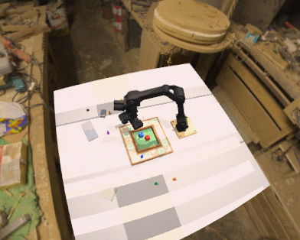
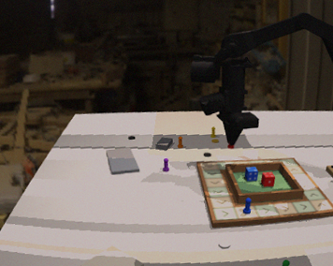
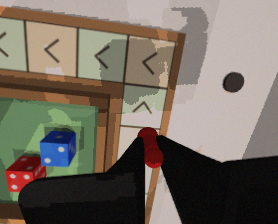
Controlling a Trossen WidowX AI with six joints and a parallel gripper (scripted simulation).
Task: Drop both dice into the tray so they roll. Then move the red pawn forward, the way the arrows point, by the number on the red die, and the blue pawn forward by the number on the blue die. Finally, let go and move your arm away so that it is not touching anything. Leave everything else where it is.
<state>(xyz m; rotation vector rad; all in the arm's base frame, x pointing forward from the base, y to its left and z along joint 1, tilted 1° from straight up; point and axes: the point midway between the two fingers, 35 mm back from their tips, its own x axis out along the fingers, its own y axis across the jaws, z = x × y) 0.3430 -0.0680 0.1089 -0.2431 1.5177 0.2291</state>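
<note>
Pinching the red pawn (image 3: 150, 148) in the gripper (image 3: 150, 155), above the board's (image 3: 150, 64) corner arrow squares. Visible from wrist and exterior: white pips on red die (image 3: 23, 174) and blue die (image 3: 58, 148) in the tray (image 2: 268, 194). Elsewhere, blue pawn (image 2: 247, 205) on the track.

No words or brand names can be read. The board (image 3: 150, 55) carries arrow signs on its squares. White pips mark the red die (image 3: 24, 174) and blue die (image 3: 58, 148); their counts are unclear.

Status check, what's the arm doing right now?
Gripper shut on red pawn, held above the board's edge. Both dice in tray. Blue pawn on track. Nothing in the way.
</note>
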